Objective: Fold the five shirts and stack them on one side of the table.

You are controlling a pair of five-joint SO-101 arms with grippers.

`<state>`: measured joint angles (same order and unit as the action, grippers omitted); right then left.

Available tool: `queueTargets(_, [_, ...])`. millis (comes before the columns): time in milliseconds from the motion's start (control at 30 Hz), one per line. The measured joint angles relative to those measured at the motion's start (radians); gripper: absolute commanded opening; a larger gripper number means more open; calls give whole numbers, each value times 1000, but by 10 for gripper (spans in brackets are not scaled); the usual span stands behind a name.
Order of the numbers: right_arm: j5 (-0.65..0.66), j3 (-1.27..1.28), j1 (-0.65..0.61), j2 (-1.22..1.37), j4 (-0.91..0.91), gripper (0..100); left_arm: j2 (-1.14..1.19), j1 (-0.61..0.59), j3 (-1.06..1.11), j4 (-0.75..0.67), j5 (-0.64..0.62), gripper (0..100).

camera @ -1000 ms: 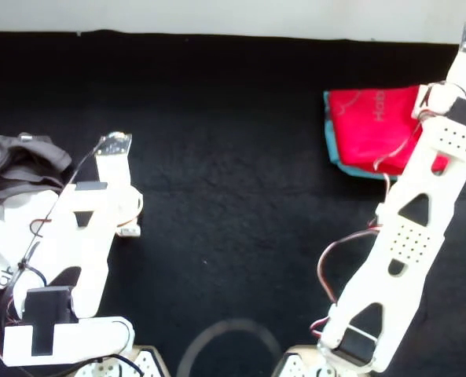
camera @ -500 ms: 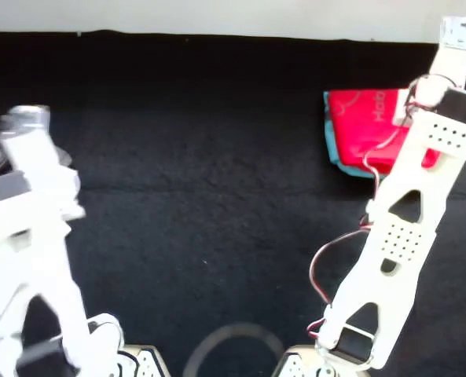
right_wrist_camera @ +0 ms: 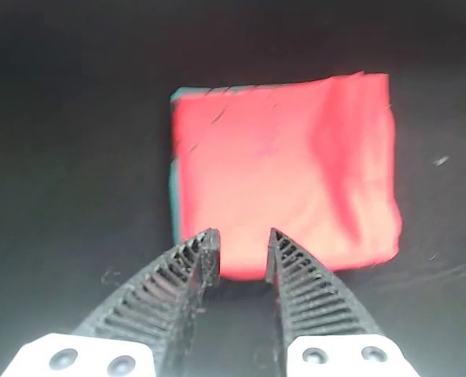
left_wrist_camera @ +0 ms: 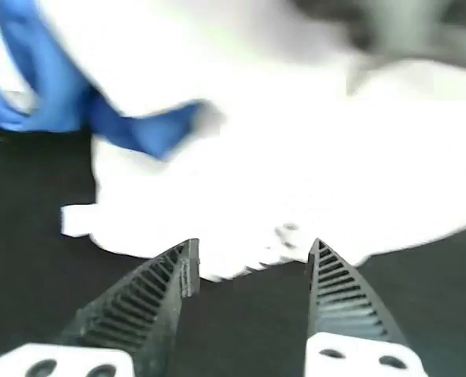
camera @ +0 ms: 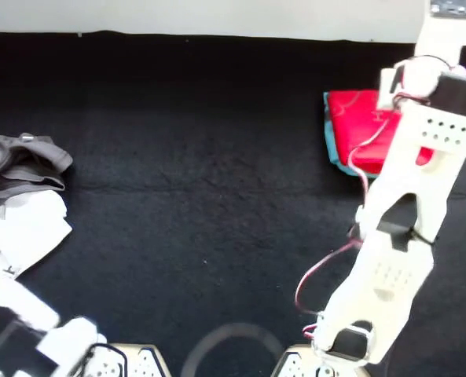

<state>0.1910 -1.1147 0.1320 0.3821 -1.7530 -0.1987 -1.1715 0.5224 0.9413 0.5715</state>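
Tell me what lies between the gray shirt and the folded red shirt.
Nothing; the high view shows only bare black table between the gray shirt and the red shirt.

Black-covered table [camera: 217,157], perhaps pale wall [camera: 217,16] behind

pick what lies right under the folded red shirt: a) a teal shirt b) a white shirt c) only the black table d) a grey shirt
A: in the high view the edge of a teal shirt peeks out from beneath the red shirt along its side.
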Motion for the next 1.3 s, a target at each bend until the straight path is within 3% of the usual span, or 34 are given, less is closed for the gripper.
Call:
queueTargets(167, [0,422,-121,-361,0,105,207,-49,-55,-204,107,228])
queueTargets(333, [0,730,-230,-663,0,105,382,-48,-112,-298,160,218])
queueTargets(500, [0,962,-293,-821,0,105,425,-40,-135,-301,180,2])
queueTargets(600, [0,1077,-296,-836,17,105,411,-6,-135,-261,181,5])
queueTargets(733, [-3,1231,-296,-836,106,105,336,64,-135,-100,183,9])
queueTargets(833, [-3,1347,-296,-839,180,105,230,166,-135,60,176,9])
queueTargets(1067, [-3,1459,-296,-841,222,105,-81,519,-133,374,-25,9])
queueTargets(1300, [-3,1464,-296,-841,222,105,-407,961,-175,439,-203,9])
